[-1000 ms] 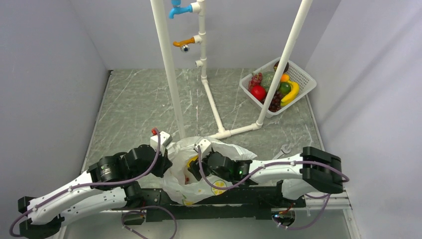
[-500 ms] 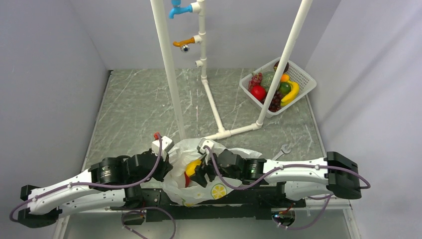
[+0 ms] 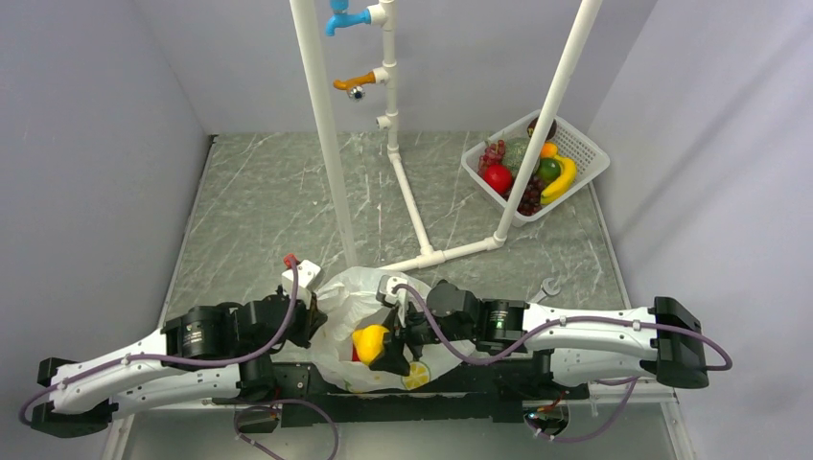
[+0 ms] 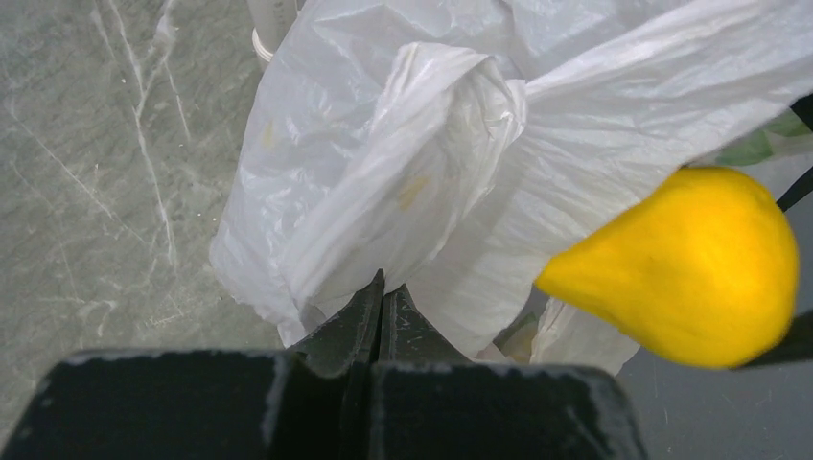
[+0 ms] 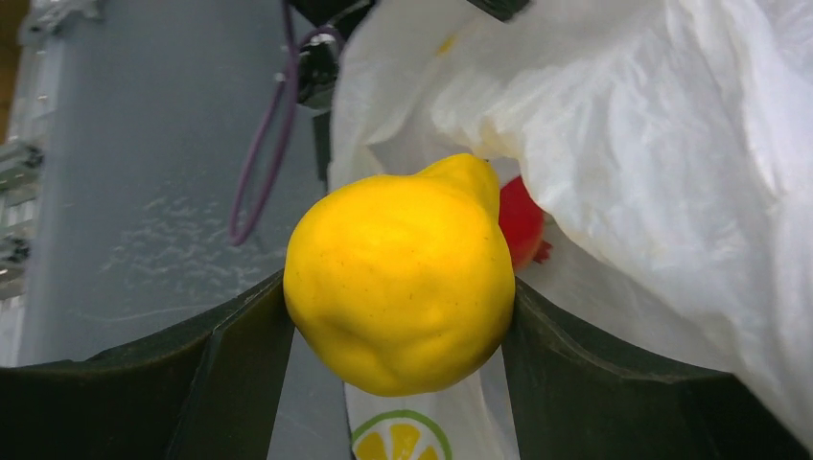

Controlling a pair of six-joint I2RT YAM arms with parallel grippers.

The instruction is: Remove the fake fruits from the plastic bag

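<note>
The plastic bag (image 3: pixel 357 299) lies crumpled at the near edge of the bench (image 3: pixel 259 201), between the two arms. Inside its open mouth a red fruit (image 5: pixel 522 222) shows; it looks like a pomegranate, though only a sliver is visible past the white film. The yellow fruit (image 3: pixel 369 342), rounded with one pointed end, is clear of the bag, just on the near side of its mouth. The right hand (image 5: pixel 398 287) is clamped on it, one finger on each flank. The left hand (image 4: pixel 382 292) has its fingers pressed together on a fold of the bag's left side, holding the film up off the bench.

At the far right a white slatted basket (image 3: pixel 585 144) sits tilted against the corner. It holds a red apple (image 3: pixel 497 177), a banana (image 3: pixel 561 179), a light red grape bunch (image 3: pixel 492 151), a green netted melon (image 3: pixel 519 153) and a dark grape bunch (image 3: pixel 528 196), all packed touching.

A second ago the right hand was buried in the bag's mouth and the yellow fruit barely showed. Now the hand has drawn back towards the near side with the fruit in the open, and the bag is bunched narrower. The left hand is where it was, its grip unchanged.

The bag is printed with a lemon slice (image 5: pixel 398 436) outlined in green, on the film below the held fruit.
</note>
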